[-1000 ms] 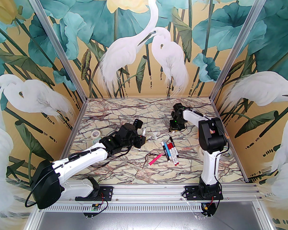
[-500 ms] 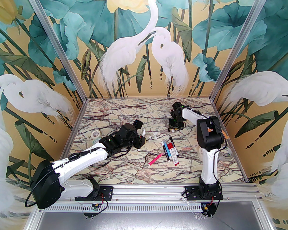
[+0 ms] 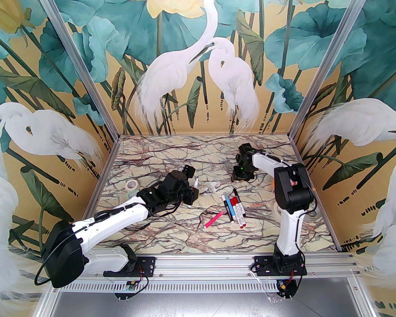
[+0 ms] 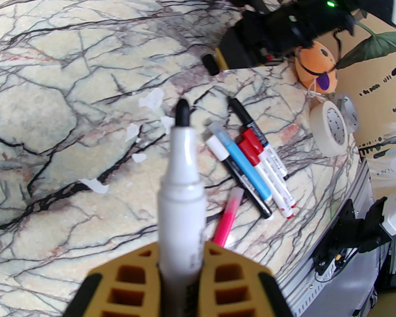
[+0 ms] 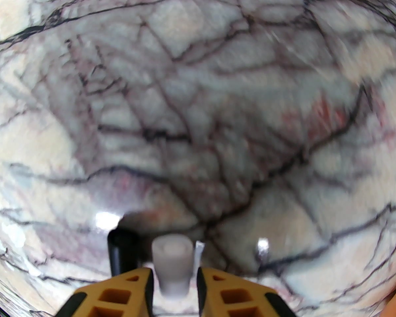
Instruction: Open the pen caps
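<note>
The white marker disappears between the left fingers, its lower barrel cut off by the bottom edge. A pale cap is blurred, perhaps white; the black cap just beside that pale cap sits partly behind a right finger; the table beyond is smeared.
</note>
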You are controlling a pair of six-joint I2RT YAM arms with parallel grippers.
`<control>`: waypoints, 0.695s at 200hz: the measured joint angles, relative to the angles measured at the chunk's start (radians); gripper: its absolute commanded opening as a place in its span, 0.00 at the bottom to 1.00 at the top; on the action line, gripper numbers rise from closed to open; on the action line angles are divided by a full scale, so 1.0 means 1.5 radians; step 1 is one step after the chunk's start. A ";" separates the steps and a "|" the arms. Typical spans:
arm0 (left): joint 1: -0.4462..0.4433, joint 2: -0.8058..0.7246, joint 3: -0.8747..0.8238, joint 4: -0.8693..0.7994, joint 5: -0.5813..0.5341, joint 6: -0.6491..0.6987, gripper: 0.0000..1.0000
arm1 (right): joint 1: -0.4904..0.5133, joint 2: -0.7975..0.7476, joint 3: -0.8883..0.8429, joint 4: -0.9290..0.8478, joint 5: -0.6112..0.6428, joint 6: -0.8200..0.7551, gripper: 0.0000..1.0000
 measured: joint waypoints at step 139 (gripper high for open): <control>0.104 0.154 0.069 -0.010 -0.098 0.101 0.13 | 0.086 -0.543 -0.447 0.280 -0.064 0.125 1.00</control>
